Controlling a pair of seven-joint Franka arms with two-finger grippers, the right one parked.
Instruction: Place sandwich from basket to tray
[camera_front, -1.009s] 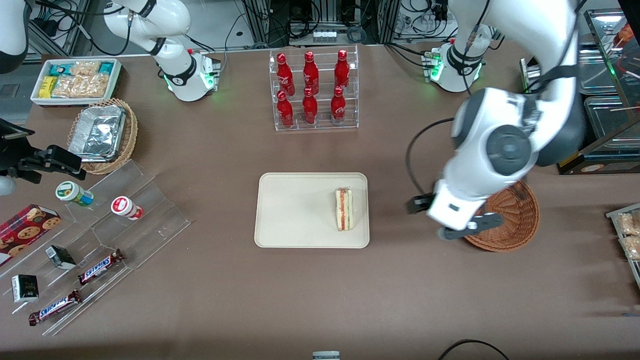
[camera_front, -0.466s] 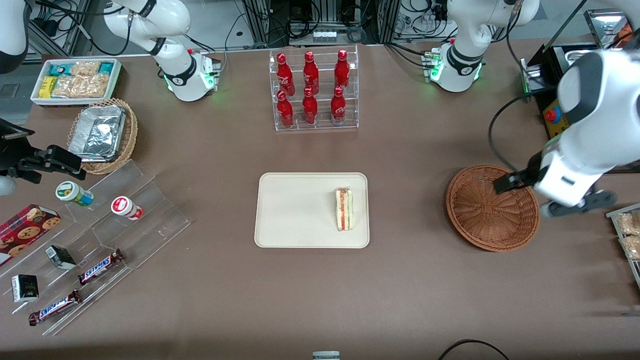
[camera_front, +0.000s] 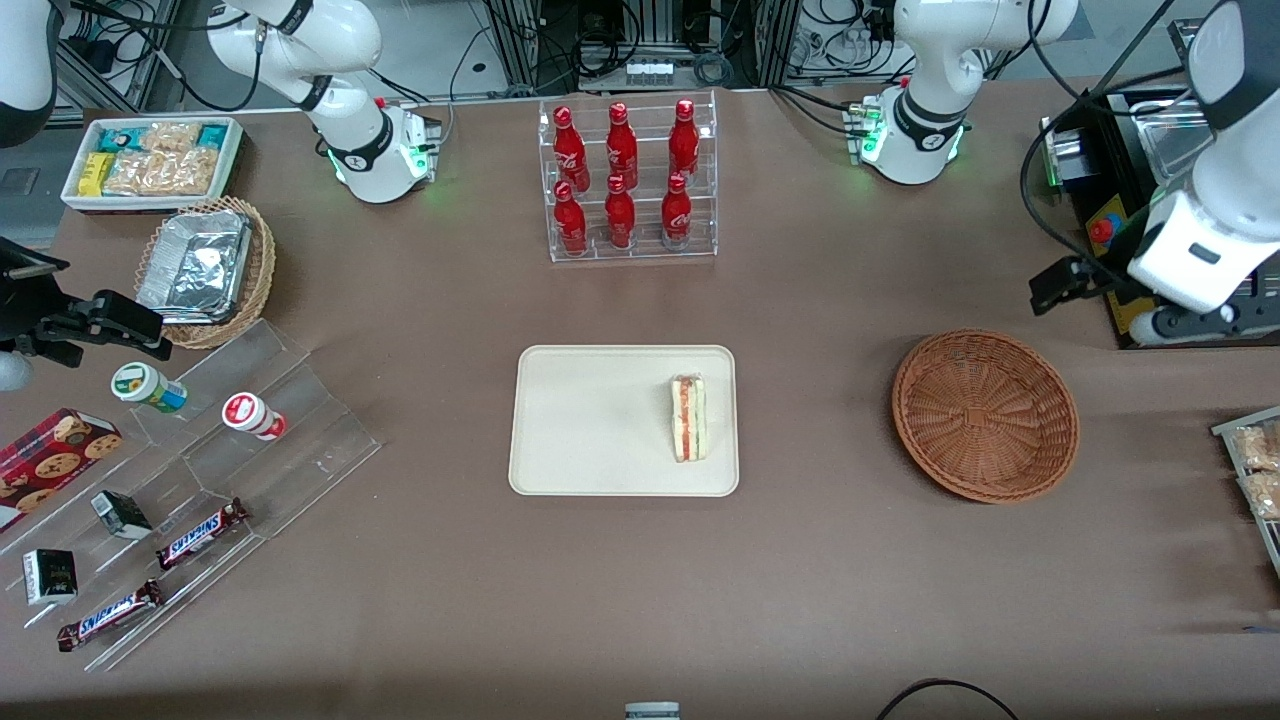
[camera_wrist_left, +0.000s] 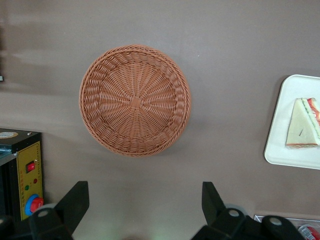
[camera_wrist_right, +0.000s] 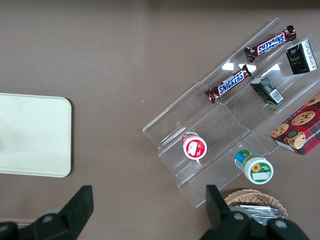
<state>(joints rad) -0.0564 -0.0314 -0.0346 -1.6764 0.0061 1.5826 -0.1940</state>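
The sandwich (camera_front: 688, 418) lies on the cream tray (camera_front: 590, 420), near the tray's edge that faces the basket; it also shows in the left wrist view (camera_wrist_left: 304, 123) on the tray (camera_wrist_left: 285, 145). The reddish-brown wicker basket (camera_front: 985, 415) is empty, as the left wrist view also shows (camera_wrist_left: 135, 100). My left gripper (camera_front: 1200, 322) hangs high above the table at the working arm's end, farther from the front camera than the basket. It is open and empty (camera_wrist_left: 144, 200), with its fingers (camera_wrist_left: 75, 200) spread wide.
A black control box with a red button (camera_front: 1110, 235) stands under the gripper. A clear rack of red bottles (camera_front: 628, 180) stands farther back than the tray. An acrylic stand of snacks (camera_front: 200, 480), a tan basket with foil (camera_front: 205, 270) and a white bin (camera_front: 155, 160) are at the parked arm's end.
My left gripper has swung from over the basket's rim toward the working arm's end and farther from the front camera, uncovering the empty basket. The sandwich has stayed on the tray.
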